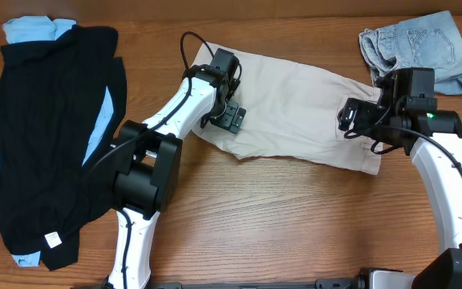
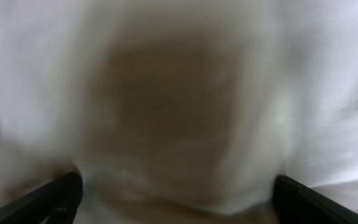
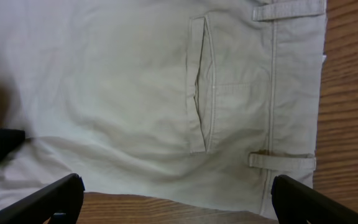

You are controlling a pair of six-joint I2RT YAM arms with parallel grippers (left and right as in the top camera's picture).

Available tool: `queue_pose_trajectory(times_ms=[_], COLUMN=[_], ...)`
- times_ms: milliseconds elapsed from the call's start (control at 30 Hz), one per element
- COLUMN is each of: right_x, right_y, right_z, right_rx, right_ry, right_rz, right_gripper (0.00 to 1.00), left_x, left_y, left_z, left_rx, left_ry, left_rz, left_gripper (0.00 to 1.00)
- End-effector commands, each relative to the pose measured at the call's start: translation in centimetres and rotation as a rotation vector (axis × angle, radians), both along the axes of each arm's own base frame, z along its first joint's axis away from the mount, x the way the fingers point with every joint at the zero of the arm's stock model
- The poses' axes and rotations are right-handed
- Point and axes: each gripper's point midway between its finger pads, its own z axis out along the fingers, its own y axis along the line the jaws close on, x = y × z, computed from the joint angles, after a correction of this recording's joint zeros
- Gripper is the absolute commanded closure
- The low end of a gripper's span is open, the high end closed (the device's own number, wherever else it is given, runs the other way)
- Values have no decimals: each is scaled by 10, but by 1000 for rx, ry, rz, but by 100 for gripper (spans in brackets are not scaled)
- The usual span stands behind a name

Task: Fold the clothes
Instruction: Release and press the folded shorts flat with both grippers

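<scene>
The beige shorts [image 1: 295, 104] lie flat across the middle of the table. My left gripper [image 1: 229, 114] is down on their left end. In the left wrist view its fingers [image 2: 178, 199] are spread wide, with blurred beige cloth [image 2: 179, 93] filling the frame right in front of them. My right gripper [image 1: 351, 120] hovers over the shorts' right end. Its fingers [image 3: 178, 202] are wide open over the waistband end, above a pocket and belt loops [image 3: 197, 93]. A black garment [image 1: 46, 144] lies at the left, on top of light-blue pieces [image 1: 30, 30].
A crumpled pair of light denim shorts [image 1: 415, 44] lies at the back right corner, just behind the right arm. Bare wooden tabletop [image 1: 295, 217] shows in front of the beige shorts. The left arm's base [image 1: 157, 285] stands beside the black garment.
</scene>
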Motion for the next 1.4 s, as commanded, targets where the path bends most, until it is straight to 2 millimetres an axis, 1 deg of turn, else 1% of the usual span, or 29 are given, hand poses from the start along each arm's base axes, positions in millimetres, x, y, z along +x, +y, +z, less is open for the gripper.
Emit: queue_pose_trajectory(times_ms=[0, 133, 233, 300, 367, 433, 467, 533, 567, 667, 733, 800, 867, 900, 967, 1067, 1133, 1267, 1300, 1367], right_x=[2, 0, 0, 0, 0, 0, 0, 0, 0, 3, 9, 15, 22, 23, 24, 23, 23, 26, 28, 29], right_y=[-1, -1, 0, 1, 3, 5, 6, 6, 6, 6, 5, 3, 2, 2, 2, -1, -3, -6, -9, -13], right_z=[5, 4, 4, 4, 5, 5, 5, 5, 5, 6, 6, 2, -9, -14, -30, -59, -72, -96, -104, -108], right_rx=[13, 13, 14, 20, 32, 43, 45, 47, 47, 31, 3, -9, -16, -16, -19, -18, -12, -9, -7, -12], right_ry=[-9, 0, 1, 0, -1, -3, -4, -3, -4, -20, -48, -56, -46, -37, 4, 82, 116, 157, 166, 168], right_rz=[-12, -12, -11, -7, -1, 5, 7, 11, 11, 42, 84, 83, 101, 104, 121, 119, 116, 108, 102, 92], right_gripper=[0, 0, 0, 0, 0, 0, 0, 0, 0, 0, 0, 0, 0, 0, 0, 0, 0, 0, 0, 0], left_x=[-23, -57, -78, -88, -92, -91, -90, -86, -84, -72, -65, -59, -51, -48, -39, -32, -29, -22, -17, -12], left_y=[45, 66, 77, 82, 83, 83, 80, 73, 70, 60, 58, 56, 54, 56, 65, 81, 88, 93, 95, 96], left_z=[-18, -36, -43, -43, -41, -37, -32, -17, -9, 27, 51, 69, 84, 87, 90, 86, 83, 78, 76, 74], left_rx=[135, 182, 213, 230, 238, 235, 217, 179, 162, 95, 53, -19, -119, -148, -205, -222, -218, -209, -202, -197], left_ry=[64, 174, 245, 283, 298, 296, 299, 293, 284, 225, 180, 152, 132, 126, 118, 114, 111, 88, 69, 51], left_rz=[196, 270, 294, 295, 297, 315, 315, 316, 316, 294, 295, 314, 336, 347, 355, 336, 319, 299, 300, 300], left_gripper=[0, 0, 0, 0, 0, 0, 0, 0, 0, 0, 0, 0, 0, 0, 0, 0, 0, 0, 1, 5])
